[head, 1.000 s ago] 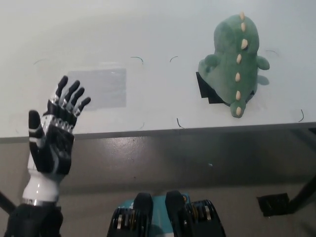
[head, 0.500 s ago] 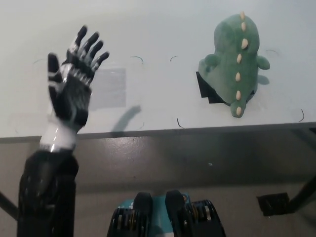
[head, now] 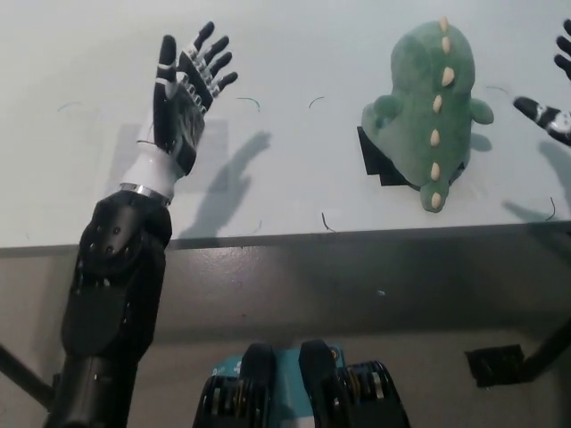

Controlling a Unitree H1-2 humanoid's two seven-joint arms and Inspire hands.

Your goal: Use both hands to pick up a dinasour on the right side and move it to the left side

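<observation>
One green plush dinosaur [head: 428,111] sits on the white desk [head: 294,178], toward the desk's right end and not far from its near edge. A single row of cream spikes runs down its back, and a stubby arm sticks out on each side. It rests partly on one small black patch [head: 373,160] that shows at its left lower side. A few thin curved pen-like marks are scattered on the desk surface around it, and one faint grey rectangle [head: 210,147] lies toward the left part of the desk.

Two hands are in view. The left hand [head: 183,102] is raised over the left part of the desk, well apart from the dinosaur, palm facing the camera, fingers [head: 210,49] spread and pointing toward the far edge, holding nothing. Its forearm reaches across the near edge of the desk and throws a shadow on the surface beside it.

The right hand [head: 555,98] shows only partly at the picture's right border, near the dinosaur's right side but not touching it; what shows of its fingers is spread apart and empty.
</observation>
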